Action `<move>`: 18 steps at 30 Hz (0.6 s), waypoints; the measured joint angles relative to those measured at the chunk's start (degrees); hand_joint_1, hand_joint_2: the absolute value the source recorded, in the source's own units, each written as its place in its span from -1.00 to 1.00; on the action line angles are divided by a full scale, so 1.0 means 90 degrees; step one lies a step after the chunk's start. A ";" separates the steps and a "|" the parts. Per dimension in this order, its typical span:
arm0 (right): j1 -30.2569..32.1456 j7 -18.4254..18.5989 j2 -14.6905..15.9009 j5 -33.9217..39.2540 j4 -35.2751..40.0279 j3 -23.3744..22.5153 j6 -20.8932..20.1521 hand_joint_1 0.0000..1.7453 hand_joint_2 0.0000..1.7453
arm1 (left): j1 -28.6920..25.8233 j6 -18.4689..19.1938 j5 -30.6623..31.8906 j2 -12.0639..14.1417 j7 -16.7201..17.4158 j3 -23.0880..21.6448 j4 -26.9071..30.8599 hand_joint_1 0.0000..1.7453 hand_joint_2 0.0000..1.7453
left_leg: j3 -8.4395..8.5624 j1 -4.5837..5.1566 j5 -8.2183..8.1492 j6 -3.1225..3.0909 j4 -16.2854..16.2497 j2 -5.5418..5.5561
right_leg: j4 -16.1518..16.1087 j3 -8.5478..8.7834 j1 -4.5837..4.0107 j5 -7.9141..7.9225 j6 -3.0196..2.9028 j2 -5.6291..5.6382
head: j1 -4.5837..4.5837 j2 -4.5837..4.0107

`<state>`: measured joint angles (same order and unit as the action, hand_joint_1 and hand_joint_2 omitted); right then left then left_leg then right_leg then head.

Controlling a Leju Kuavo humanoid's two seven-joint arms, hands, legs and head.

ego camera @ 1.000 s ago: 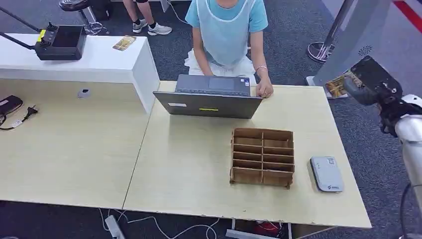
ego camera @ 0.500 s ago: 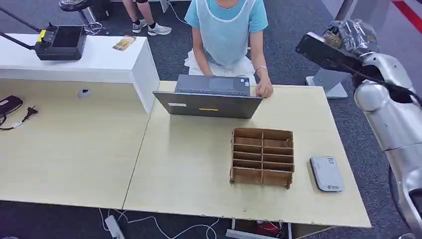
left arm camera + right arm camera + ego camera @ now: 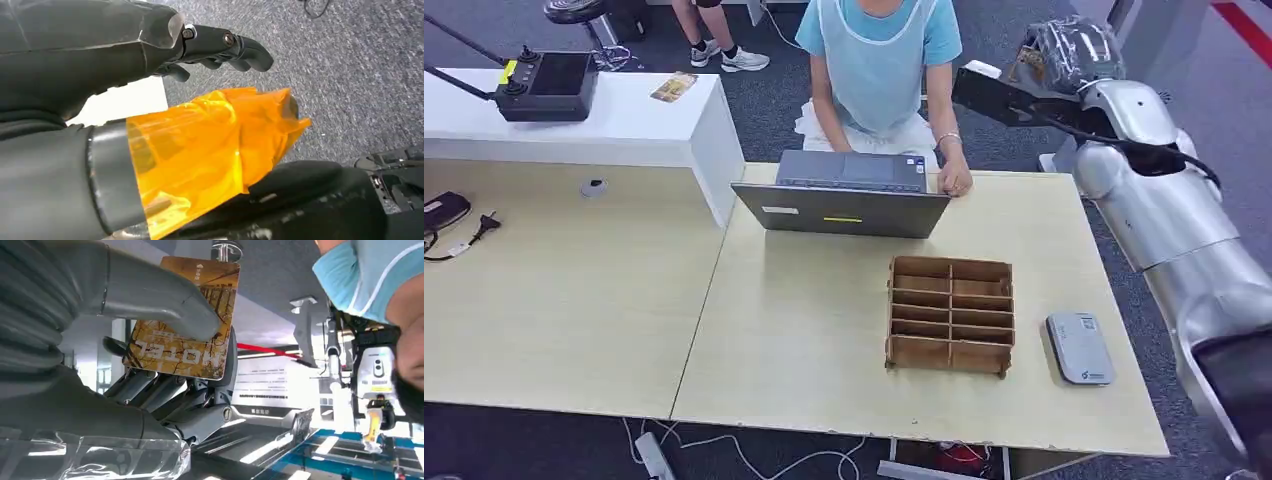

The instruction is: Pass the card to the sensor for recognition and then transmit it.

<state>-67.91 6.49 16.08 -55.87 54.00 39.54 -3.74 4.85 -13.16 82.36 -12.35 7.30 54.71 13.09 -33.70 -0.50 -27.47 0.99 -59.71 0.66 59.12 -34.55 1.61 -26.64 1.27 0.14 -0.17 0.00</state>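
Observation:
A brown card (image 3: 182, 320) printed "HOTEL" is pinched between the thumb and fingers of my right hand (image 3: 175, 370). In the head view that right hand (image 3: 1064, 50), wrapped in clear film, is raised high beyond the table's far right corner, near the person (image 3: 879, 60). The grey card sensor (image 3: 1080, 348) lies flat on the table near its right edge, far below the hand. My left hand (image 3: 220, 45) hangs over grey carpet and holds nothing, its dark fingers apart from the thumb wrapped in orange film.
A cardboard compartment box (image 3: 951, 315) stands just left of the sensor. A person sits behind an open laptop (image 3: 844, 195) at the table's (image 3: 804, 330) far edge. On the white counter (image 3: 624, 125) at far left lie another card (image 3: 674, 87) and a black device (image 3: 544, 85).
My right arm has swung up and to the left with the card, from beside the table's right edge to a spot high up near the person. Nothing on the table moved.

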 joint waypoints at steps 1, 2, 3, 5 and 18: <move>-0.0045 0.0007 -0.0079 -0.0130 -0.0116 0.0036 0.0029 1.00 1.00 | 0.0007 0.0017 0.0012 0.0000 0.0002 -0.0029 0.0000 -1.00 -1.00 | 0.0000 0.0000 0.0001 0.0001 0.0000 0.0001 | 0.0000 0.0000 0.0000 0.0000 0.0000 -0.0001 | 0.0000 0.0000; -0.0080 0.0026 -0.0145 -0.0213 -0.0213 0.0077 0.0065 1.00 1.00 | 0.0018 0.0022 0.0029 0.0000 0.0010 -0.0051 0.0000 -1.00 -1.00 | 0.0000 -0.0001 0.0001 0.0002 0.0000 0.0001 | 0.0000 0.0001 -0.0001 0.0000 0.0000 -0.0001 | 0.0000 0.0000; -0.0105 0.0036 -0.0201 -0.0252 -0.0286 0.0111 0.0104 1.00 1.00 | 0.0029 0.0024 0.0044 0.0000 0.0010 -0.0066 -0.0002 -1.00 -1.00 | 0.0000 -0.0001 0.0001 0.0002 0.0000 0.0001 | 0.0000 0.0001 -0.0001 0.0000 0.0000 -0.0002 | 0.0000 0.0000; -0.0142 0.0053 -0.0279 -0.0281 -0.0415 0.0153 0.0124 1.00 1.00 | 0.0043 0.0032 0.0051 -0.0002 0.0012 -0.0082 0.0000 -1.00 -1.00 | -0.0001 -0.0001 0.0001 0.0002 0.0000 0.0002 | 0.0000 0.0001 -0.0001 0.0000 0.0000 -0.0003 | 0.0002 0.0000; -0.0299 -0.0148 -0.0558 -0.0410 -0.1004 0.0320 0.0102 1.00 1.00 | 0.0052 0.0085 0.0065 -0.0002 0.0015 -0.0134 0.0000 -1.00 -1.00 | -0.0001 0.0002 0.0001 0.0002 0.0000 0.0000 | -0.0001 0.0000 0.0002 0.0004 0.0005 -0.0001 | 0.0000 0.0000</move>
<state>-70.60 5.16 11.06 -59.56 44.97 42.42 -2.82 5.31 -12.39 82.95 -12.37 7.43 53.51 13.09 -33.71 -0.49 -27.46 1.01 -59.71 0.66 59.12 -34.55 1.63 -26.61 1.31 0.13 -0.17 0.00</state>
